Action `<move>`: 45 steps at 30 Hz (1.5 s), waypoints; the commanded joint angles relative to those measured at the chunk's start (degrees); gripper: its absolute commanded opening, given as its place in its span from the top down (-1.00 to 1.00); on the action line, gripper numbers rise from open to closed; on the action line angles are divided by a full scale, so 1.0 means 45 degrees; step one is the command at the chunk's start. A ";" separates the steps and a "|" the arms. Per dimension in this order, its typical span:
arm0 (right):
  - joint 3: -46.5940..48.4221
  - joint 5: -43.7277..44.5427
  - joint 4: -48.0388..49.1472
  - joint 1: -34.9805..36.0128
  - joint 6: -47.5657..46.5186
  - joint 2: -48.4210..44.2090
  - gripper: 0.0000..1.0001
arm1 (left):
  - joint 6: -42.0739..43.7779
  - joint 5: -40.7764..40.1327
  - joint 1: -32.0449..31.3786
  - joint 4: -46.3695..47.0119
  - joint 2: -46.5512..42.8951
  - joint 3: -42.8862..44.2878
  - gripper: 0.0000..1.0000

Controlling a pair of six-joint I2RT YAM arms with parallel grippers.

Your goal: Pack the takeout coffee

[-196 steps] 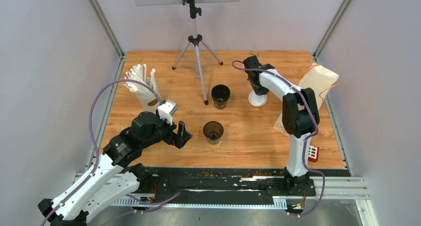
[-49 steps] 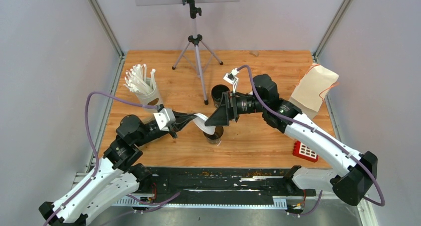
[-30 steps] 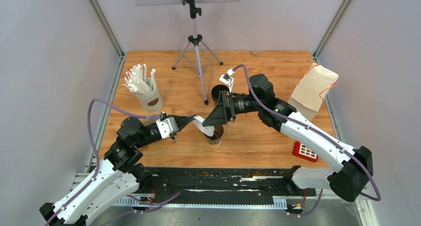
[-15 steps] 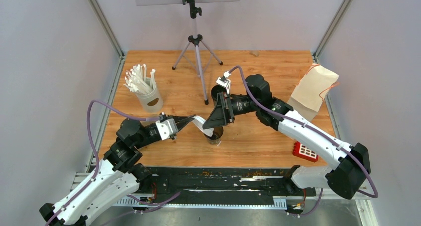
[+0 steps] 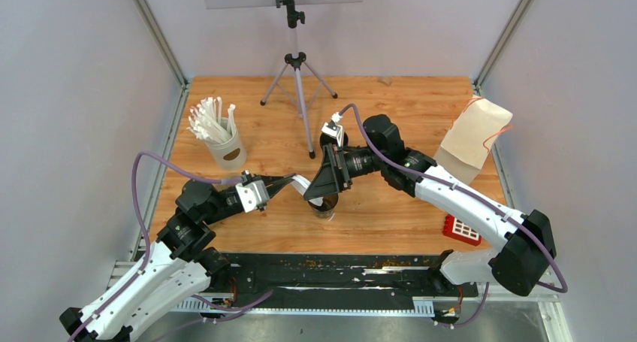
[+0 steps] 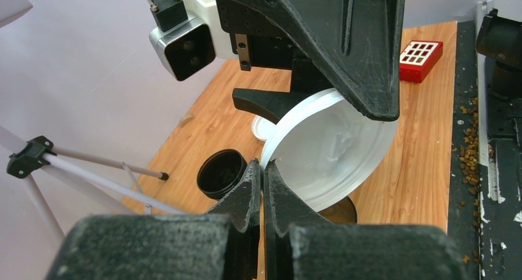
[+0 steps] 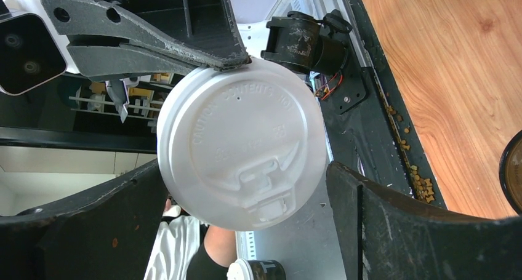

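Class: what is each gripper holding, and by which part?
Left gripper pinches the white lid at its rim; right gripper's jaws stand open around it, holding nothing.

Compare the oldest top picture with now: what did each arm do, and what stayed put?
The left gripper rose just left of the near cup and now pinches a lid by its rim. The right gripper left the far right of the table, swung to the middle, and its open jaws now flank that lid. That cup, the far cup, the straws and the bag stayed put.
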 commanded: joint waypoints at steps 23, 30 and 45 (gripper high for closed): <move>0.0655 0.0144 -0.0448 0.0055 -0.1200 0.0135 -0.62 | 0.0627 -0.1213 -0.0030 -0.0589 -0.0742 0.0201 -0.45; 0.2421 0.3079 -0.4434 0.0044 -0.4383 0.0610 -0.63 | -0.1881 -0.3668 -0.0019 -0.2458 -0.1220 0.0964 -0.99; 0.1770 1.0909 -0.5247 0.1473 -0.9588 0.0127 -0.64 | -0.9303 -0.7047 0.0469 -0.8601 0.4258 0.5508 -0.90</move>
